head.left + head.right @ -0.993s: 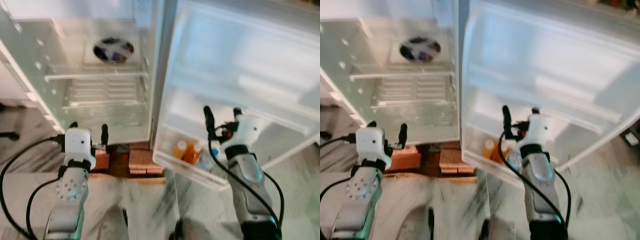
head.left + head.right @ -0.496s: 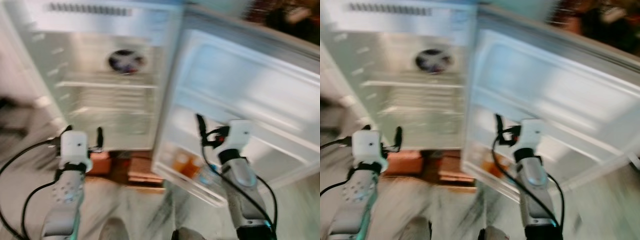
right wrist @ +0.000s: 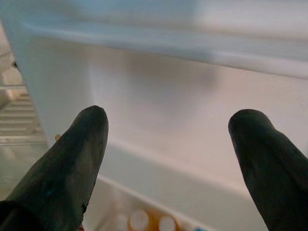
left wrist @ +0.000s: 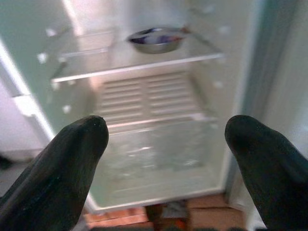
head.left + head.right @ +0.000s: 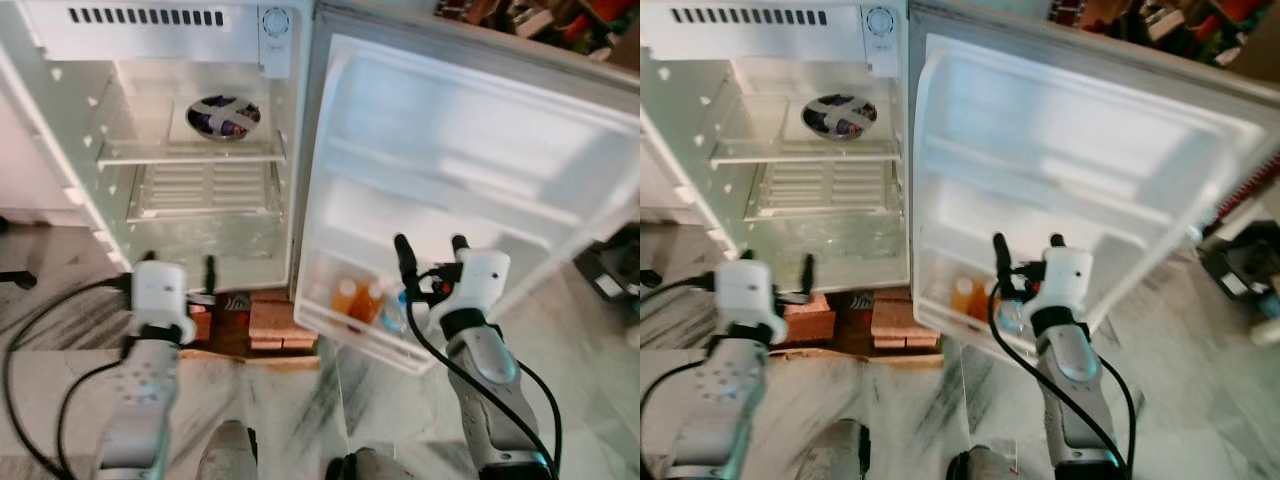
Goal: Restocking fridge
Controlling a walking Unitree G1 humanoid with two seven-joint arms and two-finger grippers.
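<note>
Standing before the open fridge [image 5: 200, 180], both arms raised, nothing held. Right gripper [image 5: 430, 250] spread wide and empty, poised just above the lowest door bin [image 5: 360, 330], above and to the right of the bottles there. Two orange bottles [image 5: 356, 297] upright side by side in that bin, caps up, a clear bottle with a blue cap [image 5: 398, 310] just beside them on the gripper's side. Seen along the right fingers [image 3: 62, 163], the white caps lay low and between the two fingers, long axes vertical, so judged reachable by a move down and to the left or already set down and released; cannot be told which. Left gripper [image 5: 178, 268] likewise spread and empty, aimed into the main compartment, well apart from the bottles. Steel bowl [image 5: 224, 113] resting on the upper glass shelf [image 5: 190, 152], wire shelf below it bare. Right arm clearly the nearer to the door bin; left arm nearer the shelves. Wooden blocks [image 5: 282, 322] under the fridge's foot.
</note>
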